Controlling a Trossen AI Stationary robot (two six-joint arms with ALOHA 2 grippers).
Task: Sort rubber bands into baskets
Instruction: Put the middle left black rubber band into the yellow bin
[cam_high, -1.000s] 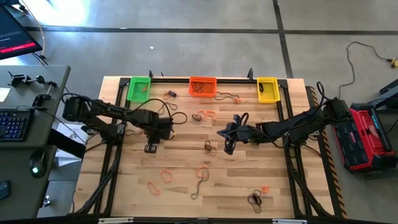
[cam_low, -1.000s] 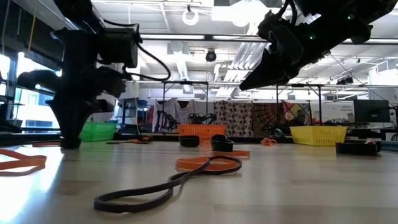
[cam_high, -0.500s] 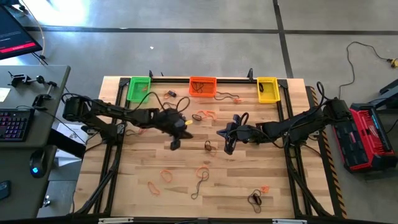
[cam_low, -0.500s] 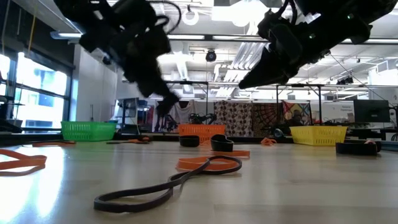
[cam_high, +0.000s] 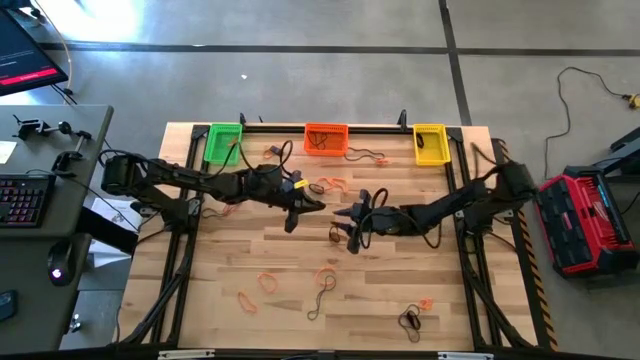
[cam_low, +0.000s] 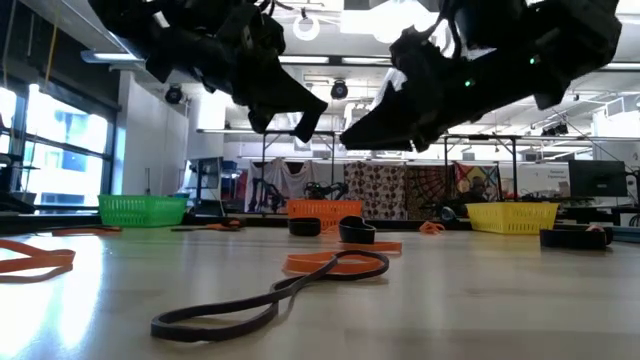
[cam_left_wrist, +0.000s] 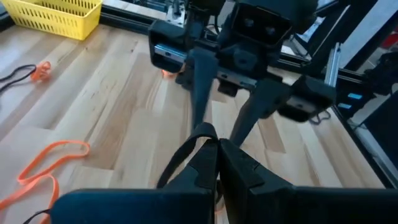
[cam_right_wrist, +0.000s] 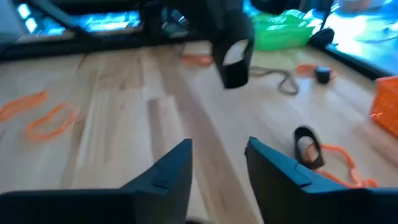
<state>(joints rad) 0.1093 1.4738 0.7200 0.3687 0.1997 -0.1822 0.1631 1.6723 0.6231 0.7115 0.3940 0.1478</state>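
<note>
Both of your arms have moved toward the table's middle since a second ago: the left gripper (cam_high: 316, 206) has swung out from the left side and now hangs nose to nose with the right gripper (cam_high: 342, 213), which has pushed forward and parted its fingers.

From the high view you can see the green basket (cam_high: 222, 142), the orange basket (cam_high: 326, 138) and the yellow basket (cam_high: 430, 143) lined up along the far edge of the wooden table (cam_high: 220, 330). Rubber bands lie scattered: an orange one (cam_high: 332, 184) near the orange basket, a dark one (cam_high: 335, 235) just beside the right gripper, orange ones (cam_high: 268, 282) toward the near side, and a dark one (cam_high: 410, 321) by the near edge.

In the low view your two grippers hang above the table, tips almost meeting, the left gripper (cam_low: 312, 108) coming from the left and the right gripper (cam_low: 352, 133) from the right. A long dark band (cam_low: 262, 298) lies in the foreground, crossing an orange band (cam_low: 316, 262).

Your left wrist view shows the left fingers (cam_left_wrist: 205, 163) pressed together on a dark rubber band (cam_left_wrist: 184, 155) looped at their tips, with the right arm's two fingers (cam_left_wrist: 200, 81) spread just beyond.

Your right wrist view shows the right fingers (cam_right_wrist: 175, 165) set apart with nothing between them, bare table beneath and orange bands (cam_right_wrist: 51, 119) off to one side.
</note>
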